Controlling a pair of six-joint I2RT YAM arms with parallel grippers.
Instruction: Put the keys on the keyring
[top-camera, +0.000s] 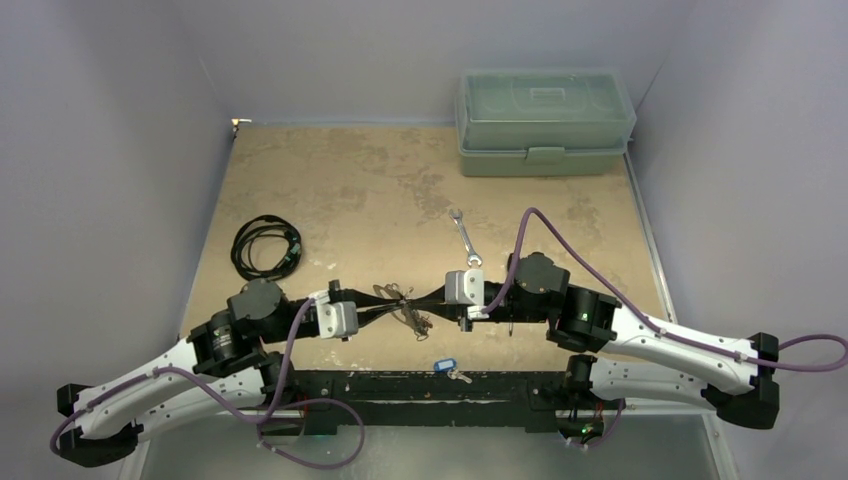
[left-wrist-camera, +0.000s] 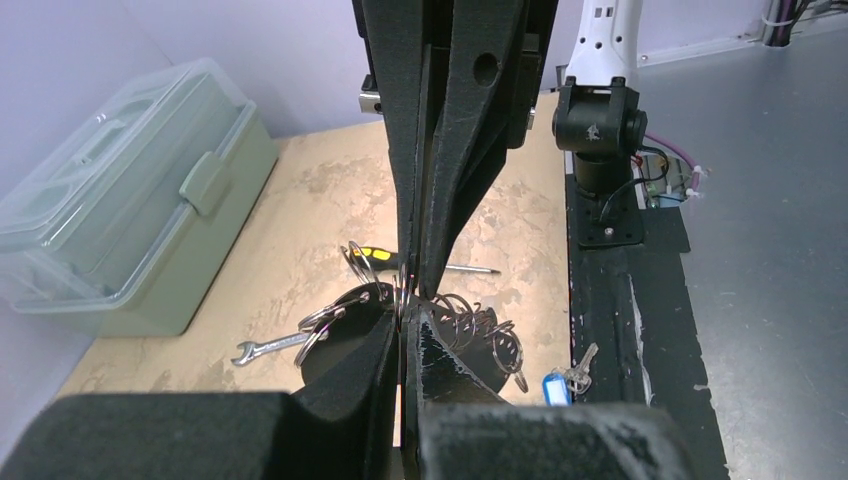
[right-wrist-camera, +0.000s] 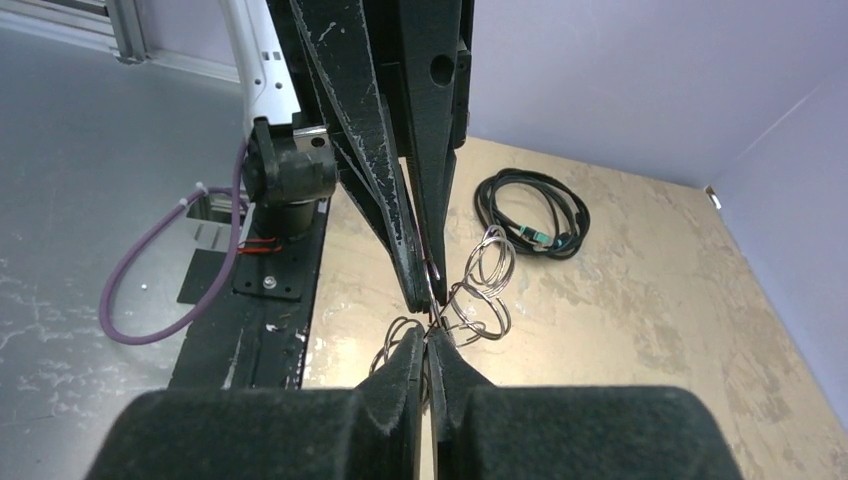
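Note:
The keyring (top-camera: 408, 310) shows as a bundle of several thin metal split rings, held above the table between both grippers. My left gripper (top-camera: 396, 301) is shut on it from the left, and my right gripper (top-camera: 416, 299) is shut on it from the right, tips almost touching. In the left wrist view my left gripper (left-wrist-camera: 408, 305) pinches the rings (left-wrist-camera: 490, 335). In the right wrist view my right gripper (right-wrist-camera: 430, 335) pinches the rings (right-wrist-camera: 490, 260). A blue key (top-camera: 443, 366) tag with small silver keys lies at the table's near edge, also in the left wrist view (left-wrist-camera: 555, 385). Other keys are hidden.
A silver wrench (top-camera: 465, 240) lies beyond the grippers. A coiled black cable (top-camera: 265, 247) lies at the left. A closed green toolbox (top-camera: 545, 120) stands at the back right. A yellow-and-black screwdriver (left-wrist-camera: 375, 255) lies under the grippers. The black base rail (top-camera: 420, 385) runs along the near edge.

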